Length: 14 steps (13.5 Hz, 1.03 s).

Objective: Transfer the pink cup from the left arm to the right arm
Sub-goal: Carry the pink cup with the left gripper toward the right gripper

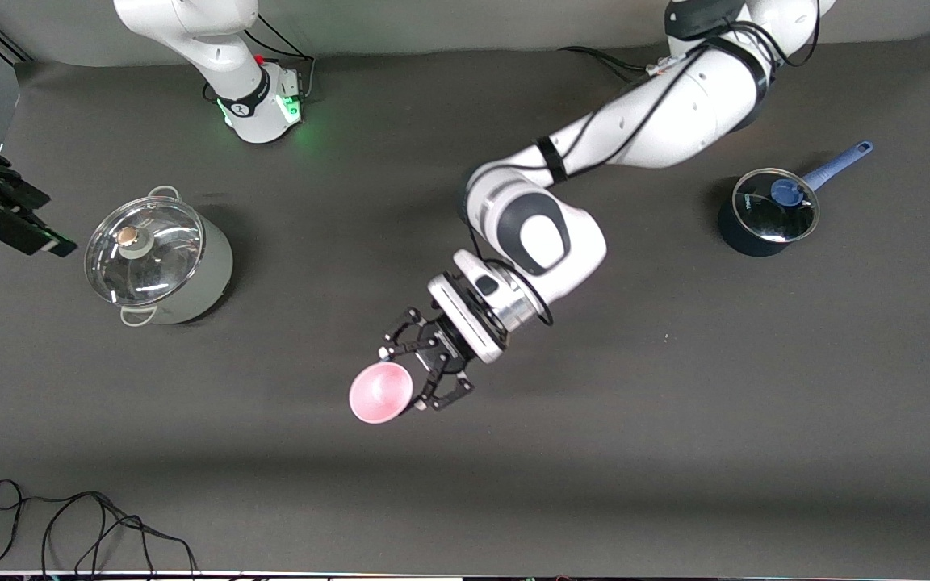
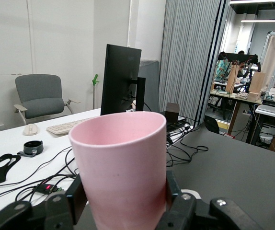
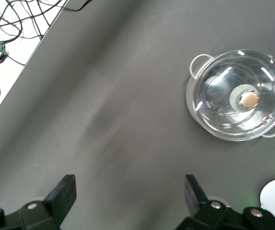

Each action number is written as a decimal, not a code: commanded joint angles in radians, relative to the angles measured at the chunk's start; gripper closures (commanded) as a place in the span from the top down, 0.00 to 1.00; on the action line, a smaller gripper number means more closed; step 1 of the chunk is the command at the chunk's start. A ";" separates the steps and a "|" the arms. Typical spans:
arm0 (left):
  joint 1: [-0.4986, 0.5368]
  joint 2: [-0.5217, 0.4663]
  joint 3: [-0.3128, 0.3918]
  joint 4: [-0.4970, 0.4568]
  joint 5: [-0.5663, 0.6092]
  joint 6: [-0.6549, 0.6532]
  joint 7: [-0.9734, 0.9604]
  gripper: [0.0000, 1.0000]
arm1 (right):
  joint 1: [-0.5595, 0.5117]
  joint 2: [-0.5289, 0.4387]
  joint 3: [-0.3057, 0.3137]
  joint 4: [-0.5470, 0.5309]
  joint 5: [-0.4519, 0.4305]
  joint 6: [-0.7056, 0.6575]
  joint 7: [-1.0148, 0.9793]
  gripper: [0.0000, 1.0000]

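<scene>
Stretching across the whole scene, the dark grey table [image 1: 675, 420] carries everything else. The left arm [image 1: 659, 105] reaches from its base down over the middle of the table. The right arm [image 1: 215, 48] is moving, only part of it showing near its base.

Next in size, the large steel pot [image 1: 160, 262] with a glass lid stands toward the right arm's end of the table; the right wrist view looks straight down on it [image 3: 238, 100]. The dark saucepan [image 1: 768, 214] with a glass lid and a blue handle sits toward the left arm's end, well apart from the pot.

The left gripper [image 1: 408, 379] hangs over the middle of the table, its fingers clenched on the pink cup [image 1: 382, 392]. In the left wrist view the cup [image 2: 123, 167] stands upright between the black fingers [image 2: 75, 196], which press against its wall on both sides, its open mouth up.

The right gripper [image 3: 130, 194] moves high over the table beside the steel pot, its fingers [image 3: 63, 191] spread wide with nothing between them. A black cable [image 1: 85, 524] lies looped on the table's edge nearest the front camera.
</scene>
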 commanded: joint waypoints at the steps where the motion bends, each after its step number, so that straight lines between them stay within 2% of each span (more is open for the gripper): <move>1: -0.089 -0.017 0.025 0.082 -0.005 0.092 -0.030 0.00 | 0.040 0.092 -0.004 0.122 0.012 -0.018 0.057 1.00; 3: -0.127 -0.017 0.035 0.102 0.010 0.111 -0.032 0.00 | 0.070 0.136 -0.004 0.172 0.012 -0.020 0.103 1.00; 5: -0.184 -0.027 0.089 0.122 0.012 0.152 -0.073 0.00 | 0.108 0.184 -0.004 0.215 0.009 -0.020 0.160 1.00; 6: -0.236 -0.039 0.162 0.139 0.015 0.169 -0.125 0.00 | 0.126 0.216 -0.004 0.260 0.009 -0.020 0.187 1.00; 9: -0.401 -0.067 0.508 0.139 0.056 0.169 -0.451 0.00 | 0.189 0.300 -0.004 0.376 0.008 -0.020 0.287 1.00; 11: -0.486 -0.067 0.693 0.132 0.117 0.171 -0.679 0.00 | 0.257 0.336 -0.006 0.404 0.004 -0.020 0.347 1.00; 12: -0.512 -0.067 0.741 0.127 0.148 0.171 -0.758 0.00 | 0.281 0.354 -0.006 0.418 0.002 -0.018 0.376 1.00; 14: -0.515 -0.067 0.753 0.125 0.188 0.169 -0.817 0.00 | 0.326 0.391 -0.006 0.458 0.001 -0.014 0.418 1.00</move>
